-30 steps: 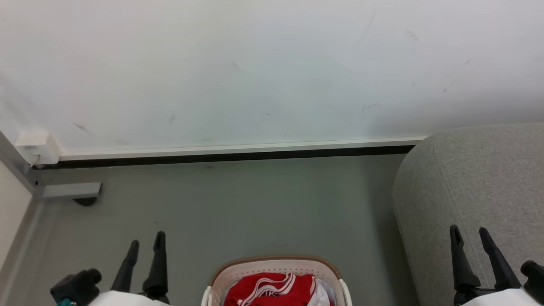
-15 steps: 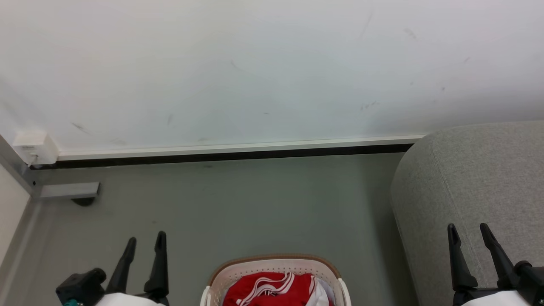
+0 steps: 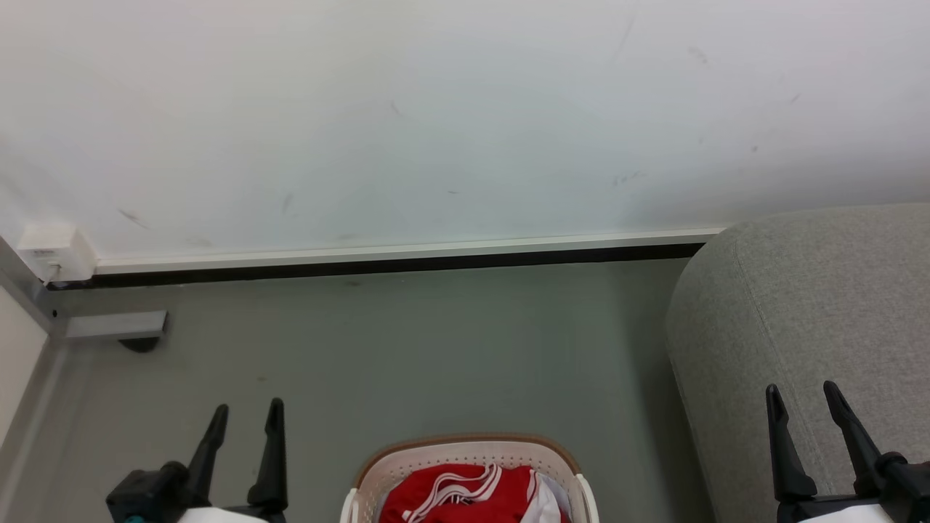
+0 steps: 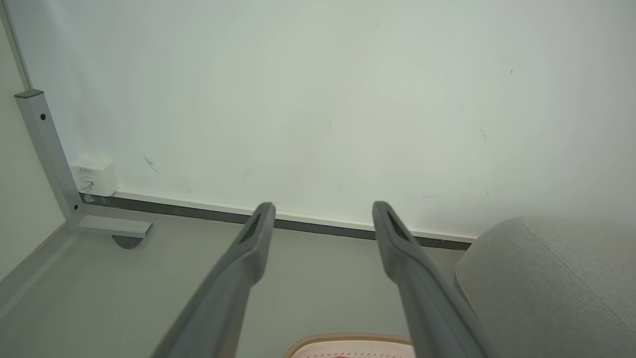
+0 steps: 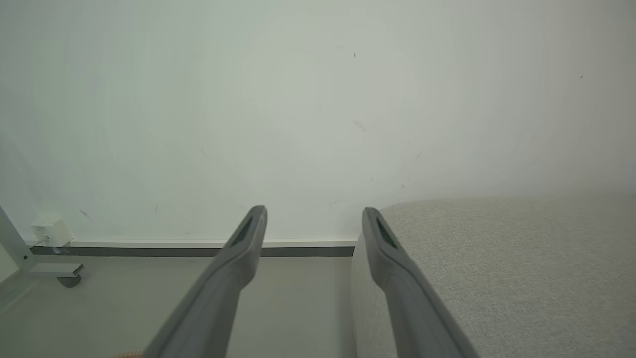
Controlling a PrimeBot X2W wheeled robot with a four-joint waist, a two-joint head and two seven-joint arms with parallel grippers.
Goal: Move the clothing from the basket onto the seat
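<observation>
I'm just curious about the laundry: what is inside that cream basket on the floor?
The basket holds red clothing with white stripes, and a pale cloth shows at its right edge. Anything beneath them is covered, and the basket's near part is out of frame.

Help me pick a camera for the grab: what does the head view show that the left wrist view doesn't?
Head view's own: the clothing lying in the basket beside a pale cloth, and the right gripper, open and empty, in front of the seat. Left wrist view's own: a longer run of the grey post at the wall's corner. Shared: the left gripper, open and empty, the basket's brown rim, the seat, the floor and the white wall box.
</observation>
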